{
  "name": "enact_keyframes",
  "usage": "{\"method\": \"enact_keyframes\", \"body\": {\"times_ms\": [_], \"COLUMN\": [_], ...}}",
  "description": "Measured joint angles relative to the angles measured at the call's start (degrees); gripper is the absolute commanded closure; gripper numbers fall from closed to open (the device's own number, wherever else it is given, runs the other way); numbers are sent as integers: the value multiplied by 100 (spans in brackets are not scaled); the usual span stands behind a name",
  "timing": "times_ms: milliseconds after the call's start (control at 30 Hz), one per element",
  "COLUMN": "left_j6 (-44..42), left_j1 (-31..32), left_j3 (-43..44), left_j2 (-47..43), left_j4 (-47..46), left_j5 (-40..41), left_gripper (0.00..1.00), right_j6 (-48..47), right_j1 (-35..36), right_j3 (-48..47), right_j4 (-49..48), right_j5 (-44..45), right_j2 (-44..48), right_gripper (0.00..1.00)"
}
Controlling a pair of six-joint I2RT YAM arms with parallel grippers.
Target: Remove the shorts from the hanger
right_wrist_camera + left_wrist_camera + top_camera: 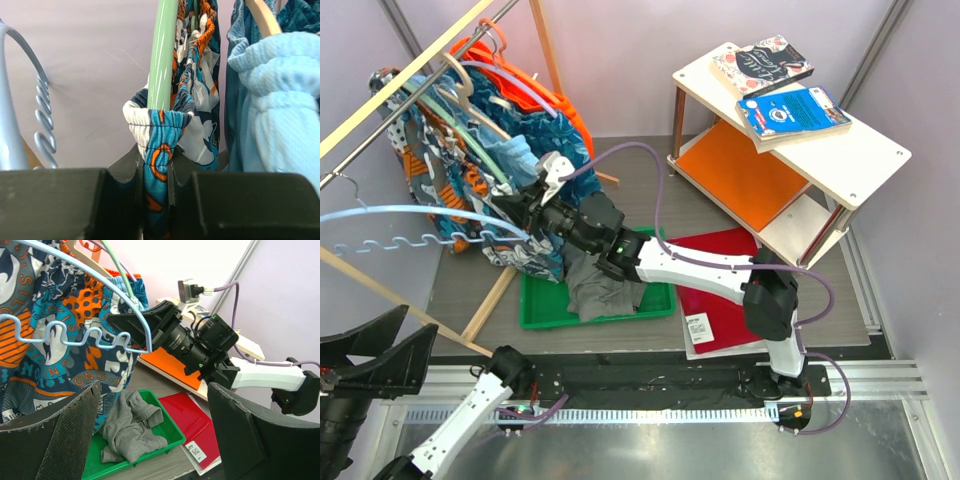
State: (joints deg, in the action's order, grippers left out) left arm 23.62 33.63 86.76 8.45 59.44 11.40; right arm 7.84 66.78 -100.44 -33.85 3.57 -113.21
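Pale lilac walls [620, 60] close in a grey wood counter [850, 300], with a green tray [535, 310] near its front edge. Plain grey shorts [603, 285] lie crumpled in the tray. Above the tray's left end, the floral shorts [45, 365] hang on a green hanger [162, 55] from a wooden rack [410, 75]. The right gripper [156, 172] reaches over the tray and is clamped tight on their waistband where it wraps the hanger. Left of the tray, the left gripper [150, 427] hovers, spread wide, holding nothing
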Motion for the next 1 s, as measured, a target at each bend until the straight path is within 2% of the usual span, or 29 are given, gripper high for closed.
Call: {"method": "enact_keyframes", "body": {"times_ms": [433, 733, 1000], "left_j6": [55, 168, 83], "left_j1": [31, 52, 55], "left_j3": [-11, 173, 660], "left_j2": [225, 1325, 2675], "left_j4": [-179, -1062, -1357], "left_j5": [-505, -1213, -1080], "left_gripper": [6, 7, 10], "right_j6": [136, 542, 824], "right_j1": [-48, -184, -192], "right_j3": [1996, 3464, 4024], "right_j4": [-7, 422, 1217], "right_j5": [-140, -538, -662], "right_j2": [1775, 2922, 3724], "right_gripper": [99, 99, 99]}}
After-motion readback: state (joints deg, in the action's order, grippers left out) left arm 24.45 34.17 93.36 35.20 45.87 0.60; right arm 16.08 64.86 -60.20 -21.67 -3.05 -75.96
